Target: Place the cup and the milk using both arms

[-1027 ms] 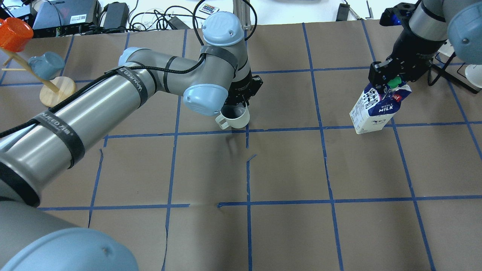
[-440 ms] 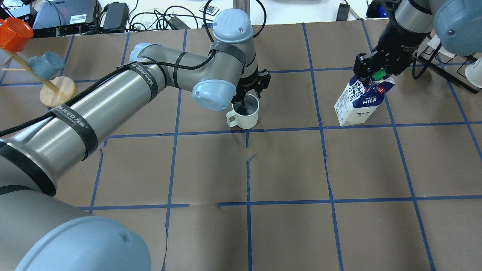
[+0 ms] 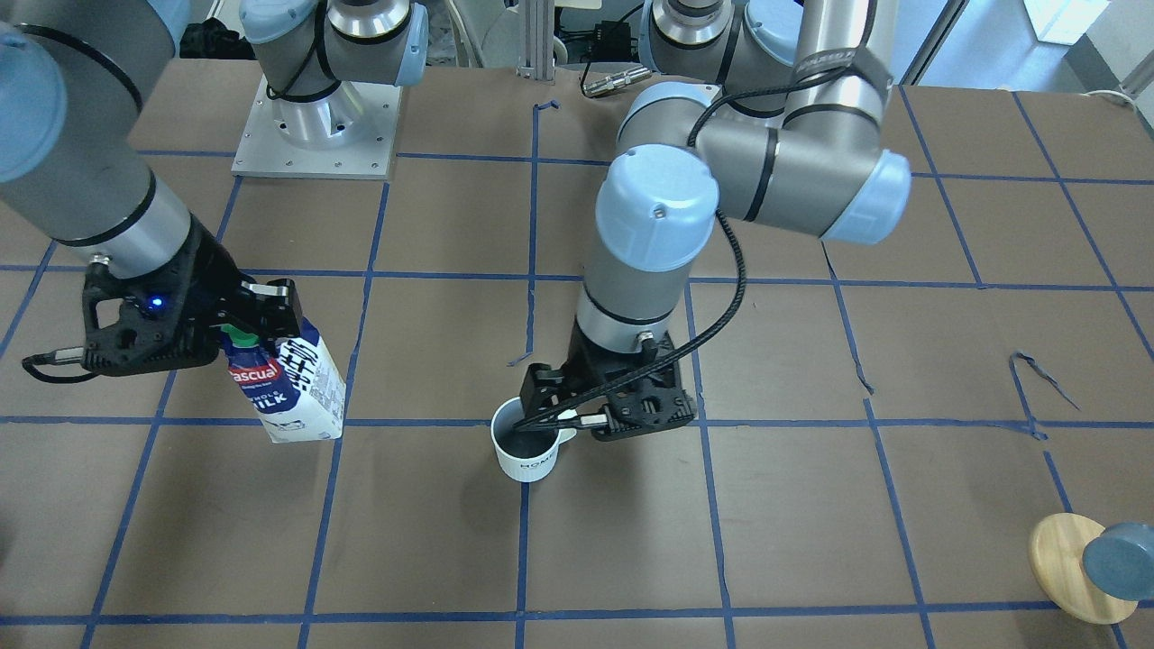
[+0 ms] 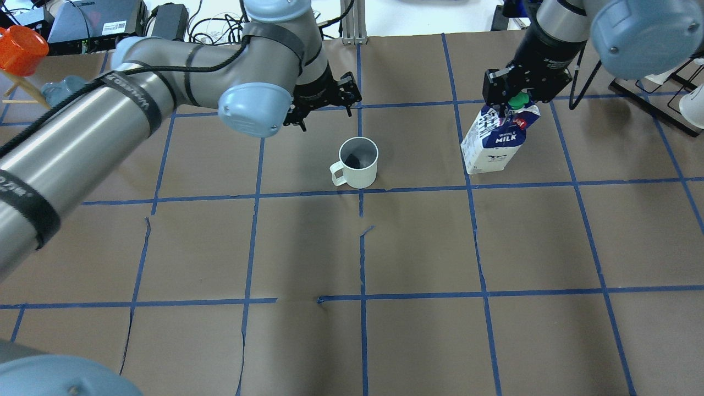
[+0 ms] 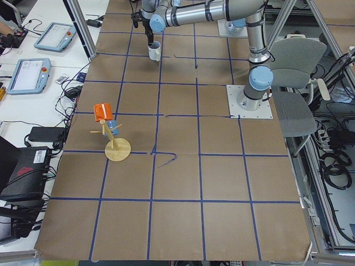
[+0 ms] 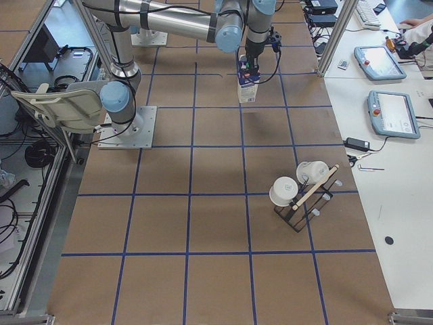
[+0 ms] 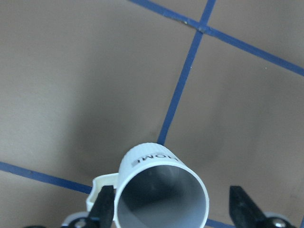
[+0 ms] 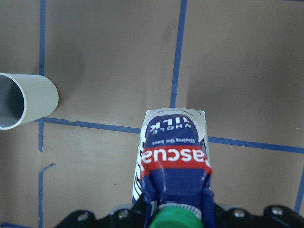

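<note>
My R gripper [image 4: 510, 102] clamps the tilted milk [image 4: 492, 146] by its top, so letting go askew cd topple it; L gripper [image 7: 173, 209] hangs open above the cup [image 4: 358, 162].

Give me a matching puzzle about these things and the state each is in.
1 white ceramic mug
2 dark blue and white milk carton
3 left arm's black tool
4 orange cup

a held tilted by the right tool
b up on a wooden stand
c open, holding nothing
d standing upright on the brown table

Pairs: 1-d, 2-a, 3-c, 4-b
</note>
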`<state>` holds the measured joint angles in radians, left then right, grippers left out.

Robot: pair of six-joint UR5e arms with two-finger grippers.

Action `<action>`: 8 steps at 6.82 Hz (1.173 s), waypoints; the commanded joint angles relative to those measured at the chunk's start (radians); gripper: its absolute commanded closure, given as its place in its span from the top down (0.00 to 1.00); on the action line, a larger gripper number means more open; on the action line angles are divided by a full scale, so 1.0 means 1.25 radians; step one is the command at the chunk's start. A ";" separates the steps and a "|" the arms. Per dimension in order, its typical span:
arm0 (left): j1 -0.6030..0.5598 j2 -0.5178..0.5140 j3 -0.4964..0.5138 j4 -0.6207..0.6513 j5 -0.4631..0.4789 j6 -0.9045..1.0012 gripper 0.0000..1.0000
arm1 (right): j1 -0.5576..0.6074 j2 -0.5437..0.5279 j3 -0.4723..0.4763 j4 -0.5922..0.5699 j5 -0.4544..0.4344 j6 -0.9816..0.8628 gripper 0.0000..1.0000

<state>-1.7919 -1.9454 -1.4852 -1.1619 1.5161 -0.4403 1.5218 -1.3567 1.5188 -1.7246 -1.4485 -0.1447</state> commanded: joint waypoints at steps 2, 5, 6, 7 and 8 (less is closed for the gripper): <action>0.128 0.197 -0.003 -0.316 0.069 0.387 1.00 | 0.160 0.123 -0.072 -0.101 0.006 0.254 0.21; 0.131 0.304 -0.012 -0.385 0.076 0.394 1.00 | 0.175 0.166 -0.073 -0.136 0.006 0.279 0.21; 0.130 0.318 -0.029 -0.369 0.072 0.385 1.00 | 0.180 0.171 -0.073 -0.135 0.008 0.279 0.22; 0.128 0.319 -0.037 -0.359 0.070 0.378 1.00 | 0.196 0.177 -0.073 -0.135 0.006 0.281 0.22; 0.128 0.320 -0.037 -0.353 0.071 0.382 1.00 | 0.205 0.188 -0.074 -0.136 0.006 0.287 0.22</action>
<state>-1.6311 -1.5494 -1.5254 -1.6140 1.6048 0.0372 1.7625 -1.1357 1.4276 -1.8933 -1.4400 0.2077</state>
